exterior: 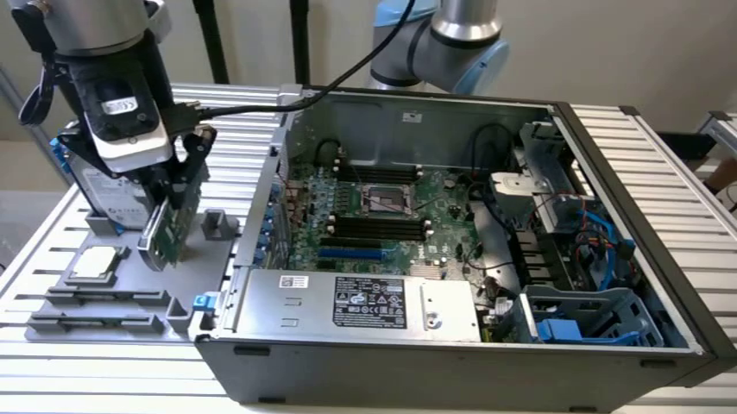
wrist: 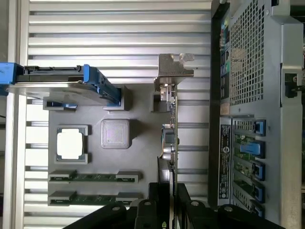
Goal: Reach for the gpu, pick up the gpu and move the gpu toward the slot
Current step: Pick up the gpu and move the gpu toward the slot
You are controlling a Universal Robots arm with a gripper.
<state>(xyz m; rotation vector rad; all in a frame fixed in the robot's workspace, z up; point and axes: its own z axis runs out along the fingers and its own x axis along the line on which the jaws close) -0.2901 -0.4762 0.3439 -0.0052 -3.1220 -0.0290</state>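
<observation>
Ribbed metal slats make up the surface [exterior: 81, 379], pale and running under everything in both views; behind it in the exterior view stand a plain wall and two dark upright poles.

On the exterior view's left lies a grey parts tray [exterior: 138, 293], and over it hangs the arm's pincer [exterior: 173, 185], its dark fingers [wrist: 157, 210] closed on the upper edge of the gpu [exterior: 169, 228]. The card stands on edge, green face toward the open computer case [exterior: 461, 259], its lower edge at the tray; whether it has lifted clear of its holder cannot be told. In the wrist view the gpu [wrist: 169, 143] is seen edge-on as a thin blade, with its silver end bracket [wrist: 174, 71] at the far end from the fingers. The fingertips themselves show at the picture's bottom edge, and the arm's body hides the card's upper part in the exterior view.

Also on the tray sit a square processor chip [wrist: 70, 144], two memory sticks [wrist: 93, 177] in their cradles, and a hard drive with blue rails [wrist: 62, 83], partly hidden behind the arm in the exterior view.

The case lies open beside the tray, its motherboard [exterior: 381, 211] exposed, a silver power supply [exterior: 357, 302] along the near side and a blue drive cage [exterior: 582, 319] at the exterior view's right. The card slots can be made out among the board's parts.
</observation>
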